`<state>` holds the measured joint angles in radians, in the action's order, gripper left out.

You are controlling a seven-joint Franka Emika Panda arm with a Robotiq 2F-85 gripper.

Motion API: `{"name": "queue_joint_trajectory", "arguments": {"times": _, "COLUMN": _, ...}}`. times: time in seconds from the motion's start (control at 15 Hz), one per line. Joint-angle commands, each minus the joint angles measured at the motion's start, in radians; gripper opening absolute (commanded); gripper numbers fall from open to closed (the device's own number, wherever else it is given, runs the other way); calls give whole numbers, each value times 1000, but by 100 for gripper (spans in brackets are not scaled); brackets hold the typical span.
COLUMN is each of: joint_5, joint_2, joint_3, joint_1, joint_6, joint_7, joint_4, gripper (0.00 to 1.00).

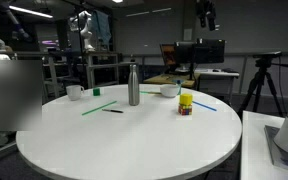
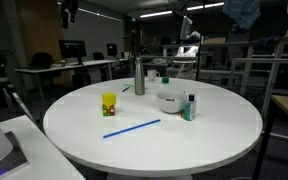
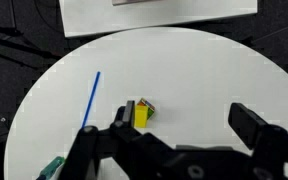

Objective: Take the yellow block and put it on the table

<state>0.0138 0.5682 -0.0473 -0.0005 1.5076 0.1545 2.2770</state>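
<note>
The yellow block (image 1: pixel 186 99) rests on top of the small dark multicoloured cube (image 1: pixel 186 110) on the round white table (image 1: pixel 124 140). Both exterior views show the stack; the block (image 2: pixel 109 98) sits over the cube (image 2: pixel 109 109). In the wrist view my gripper (image 3: pixel 187 116) is open and empty, high above the table (image 3: pixel 204 70). The yellow block (image 3: pixel 140 116) and the cube (image 3: pixel 148 106) lie just beside the left finger in that picture, far below it.
A steel bottle (image 1: pixel 134 85), a white bowl (image 1: pixel 169 90), a white cup (image 1: pixel 74 92) and a tiny green block (image 1: pixel 96 90) stand at the back. A blue straw (image 2: pixel 132 128), a green straw (image 1: pixel 96 108), a black pen (image 1: pixel 114 110) and a small teal bottle (image 2: pixel 189 107) are also on the table.
</note>
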Motion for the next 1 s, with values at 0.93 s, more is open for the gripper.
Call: {"name": "queue_joint_trajectory", "arguments": {"times": 0.93, "joint_5": 13, "joint_2": -125, "joint_3": 7, "joint_1": -73, "joint_6": 147, "joint_7": 193, "joint_4": -10, "gripper": 100}}
